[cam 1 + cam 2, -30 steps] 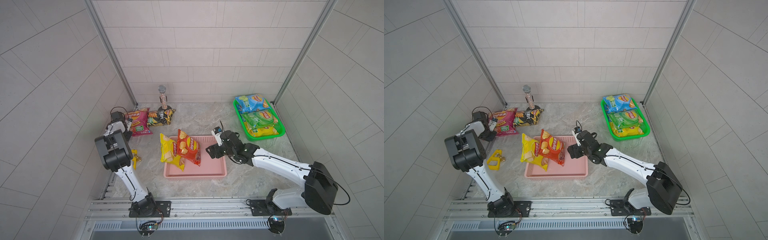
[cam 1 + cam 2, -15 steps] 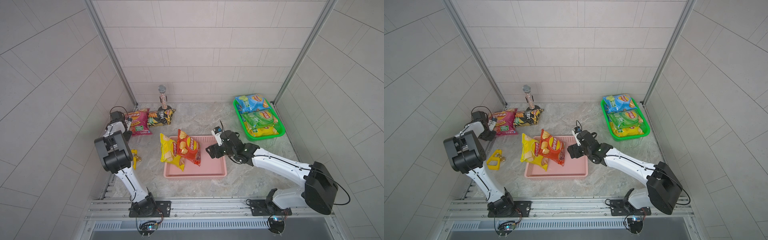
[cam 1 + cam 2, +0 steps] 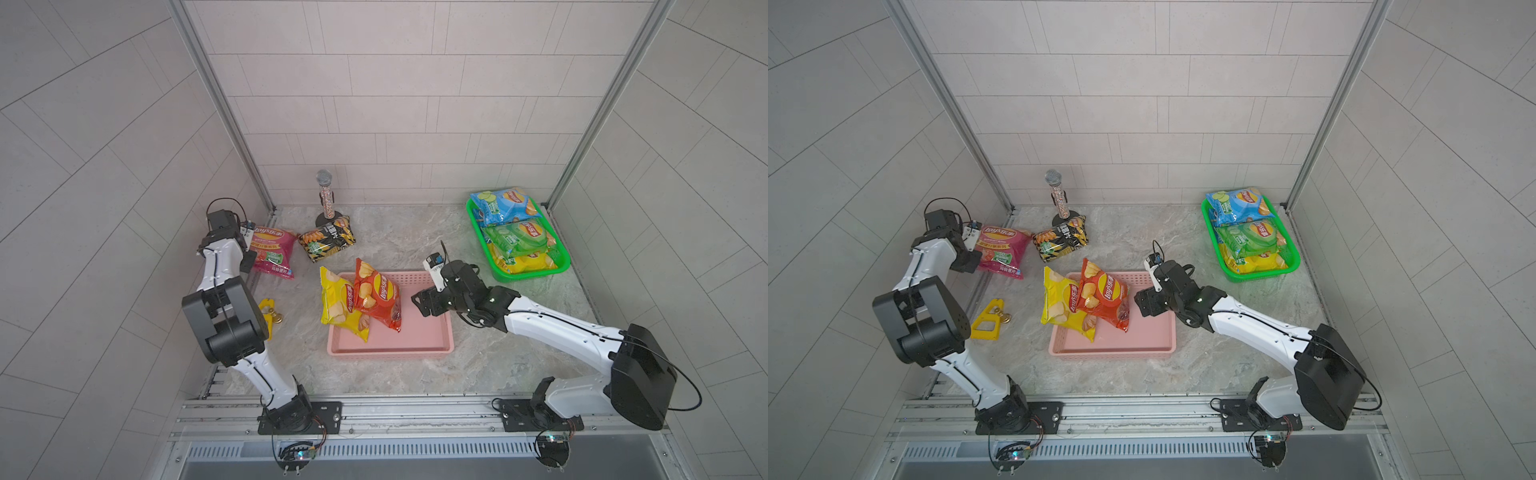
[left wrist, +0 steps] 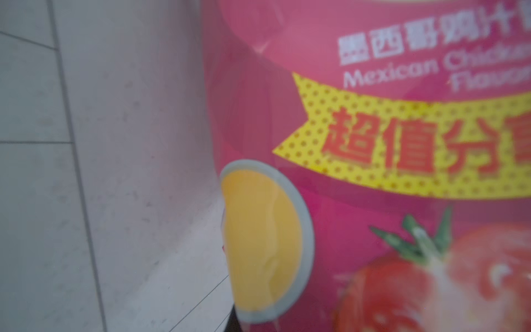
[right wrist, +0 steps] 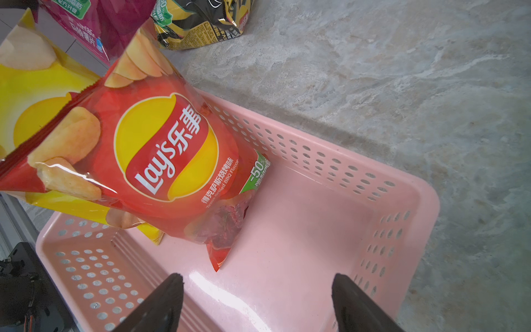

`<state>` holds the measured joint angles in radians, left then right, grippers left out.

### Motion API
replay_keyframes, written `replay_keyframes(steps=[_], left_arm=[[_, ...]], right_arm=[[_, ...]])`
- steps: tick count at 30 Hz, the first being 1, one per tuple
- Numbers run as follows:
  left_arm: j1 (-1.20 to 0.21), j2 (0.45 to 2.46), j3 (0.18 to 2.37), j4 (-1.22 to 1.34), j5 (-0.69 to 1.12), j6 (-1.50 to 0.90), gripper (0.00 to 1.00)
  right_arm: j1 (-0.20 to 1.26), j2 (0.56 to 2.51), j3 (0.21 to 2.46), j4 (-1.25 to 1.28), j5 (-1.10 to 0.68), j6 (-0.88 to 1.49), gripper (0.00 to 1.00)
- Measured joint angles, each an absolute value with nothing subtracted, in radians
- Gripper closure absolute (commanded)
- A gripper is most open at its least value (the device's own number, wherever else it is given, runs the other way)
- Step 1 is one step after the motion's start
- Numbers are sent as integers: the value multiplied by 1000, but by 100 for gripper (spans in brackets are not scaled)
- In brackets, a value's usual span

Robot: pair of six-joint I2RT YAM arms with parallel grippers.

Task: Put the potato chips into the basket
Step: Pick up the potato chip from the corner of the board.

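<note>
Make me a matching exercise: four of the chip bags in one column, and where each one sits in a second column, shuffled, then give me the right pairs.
Bags
1. magenta glossy chip bag
2. black glossy chip bag
3. red glossy chip bag
4. blue glossy chip bag

Places
A. in the green plastic tray
B. nearest the left side wall
C. leaning in the pink perforated plastic basket
D. at the foot of the glittery microphone stand

Pairs: 1-B, 2-D, 3-C, 4-A
</note>
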<state>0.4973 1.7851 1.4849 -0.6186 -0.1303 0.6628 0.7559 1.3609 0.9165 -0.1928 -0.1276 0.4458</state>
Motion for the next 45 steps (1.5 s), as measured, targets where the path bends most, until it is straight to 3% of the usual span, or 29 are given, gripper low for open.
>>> replay_keyframes(steps=[21, 35, 45], left_arm=[[497, 1547, 1751, -827, 40, 517, 100], [497, 1457, 2048, -1103, 426, 391, 100], [497, 1378, 2055, -1243, 889, 332, 100]], right_arm=[[756, 1313, 918, -194, -159, 447, 15], [756, 1171, 939, -120, -390, 520, 16], [756, 1168, 938, 175, -608, 784, 18]])
